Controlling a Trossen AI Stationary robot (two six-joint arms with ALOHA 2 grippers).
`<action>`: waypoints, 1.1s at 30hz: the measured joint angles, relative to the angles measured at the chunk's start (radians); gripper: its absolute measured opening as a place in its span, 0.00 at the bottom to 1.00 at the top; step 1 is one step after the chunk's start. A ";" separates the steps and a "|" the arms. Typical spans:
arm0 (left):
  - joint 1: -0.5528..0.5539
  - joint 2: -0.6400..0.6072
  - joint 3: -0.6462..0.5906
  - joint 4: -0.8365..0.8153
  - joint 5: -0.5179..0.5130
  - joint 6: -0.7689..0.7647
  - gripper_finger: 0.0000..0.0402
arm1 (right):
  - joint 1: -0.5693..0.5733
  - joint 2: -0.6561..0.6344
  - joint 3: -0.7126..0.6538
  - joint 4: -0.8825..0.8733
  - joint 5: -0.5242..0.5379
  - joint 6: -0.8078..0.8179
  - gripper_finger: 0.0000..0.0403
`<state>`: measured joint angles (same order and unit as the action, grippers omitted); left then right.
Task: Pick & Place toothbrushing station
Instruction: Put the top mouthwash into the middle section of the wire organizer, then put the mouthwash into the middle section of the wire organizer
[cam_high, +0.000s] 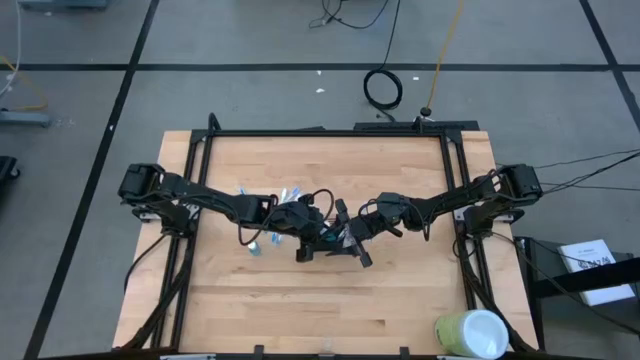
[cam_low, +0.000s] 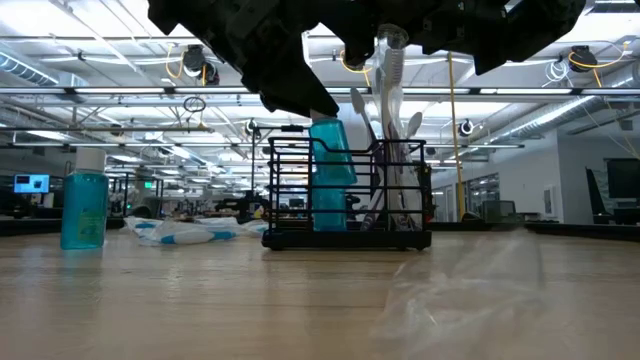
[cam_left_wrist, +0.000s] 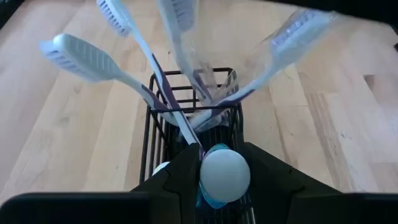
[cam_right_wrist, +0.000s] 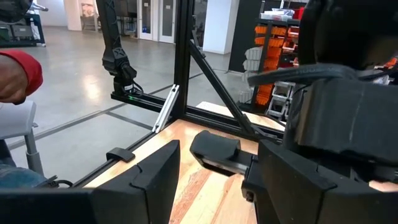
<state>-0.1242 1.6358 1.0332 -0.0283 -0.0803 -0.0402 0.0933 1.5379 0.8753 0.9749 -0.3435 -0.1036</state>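
Note:
The toothbrushing station, a small black wire holder, stands on the wooden table at its middle. It also shows in the left wrist view. Several white toothbrushes stand slanted in its right part. My left gripper is above the holder's left part, shut on a teal bottle with a white cap. My right gripper is open and empty, just right of the holder in the high view. My left gripper pinches the teal bottle by its white cap, between its two fingers. The fingers come from above, slanting down. The bottle is tilted, its lower part inside the holder; whether its bottom rests there I cannot tell.
A blue bottle stands left of the holder, with white-and-blue packets lying beside it. Clear plastic lies near the front. A green-and-white cup is at the near right corner. A black metal frame borders the table.

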 joint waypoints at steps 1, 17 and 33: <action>0.000 0.001 0.000 0.001 0.000 0.000 0.30 | 0.000 0.000 0.000 0.000 0.000 0.000 0.52; 0.000 0.001 0.000 0.022 0.000 0.014 0.63 | 0.000 0.000 0.000 0.000 0.000 0.000 0.52; 0.000 -0.238 0.001 -0.084 -0.145 0.037 0.73 | 0.000 0.000 0.000 0.000 0.000 0.000 0.52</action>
<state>-0.1242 1.3978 1.0340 -0.1120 -0.2251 -0.0037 0.0933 1.5379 0.8753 0.9749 -0.3435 -0.1036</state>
